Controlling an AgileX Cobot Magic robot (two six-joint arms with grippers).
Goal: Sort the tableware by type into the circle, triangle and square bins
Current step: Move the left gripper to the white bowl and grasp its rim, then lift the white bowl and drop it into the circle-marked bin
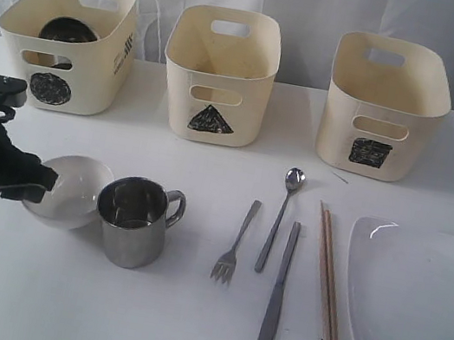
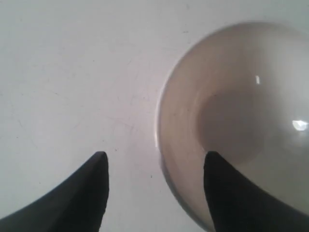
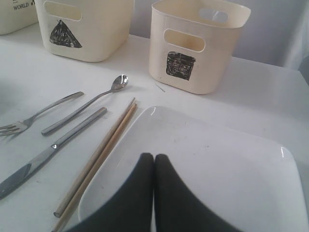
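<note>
My left gripper (image 1: 47,184) is open at the near rim of the white bowl (image 1: 74,187). In the left wrist view the gripper (image 2: 155,154) straddles the rim of the bowl (image 2: 251,96), one finger over its inside, the other over the table. A steel mug (image 1: 135,220) stands touching the bowl's right side. Fork (image 1: 236,242), spoon (image 1: 280,219), knife (image 1: 277,293) and chopsticks (image 1: 330,285) lie in the middle. My right gripper (image 3: 154,157) is shut and empty over the white square plate (image 3: 217,164), which lies at the right (image 1: 418,309).
Three cream bins line the back: circle bin (image 1: 95,68) with a dark steel item (image 1: 67,29) inside, triangle bin (image 1: 219,76), square bin (image 1: 385,105). A white curtain hangs behind. The right arm does not show in the exterior view.
</note>
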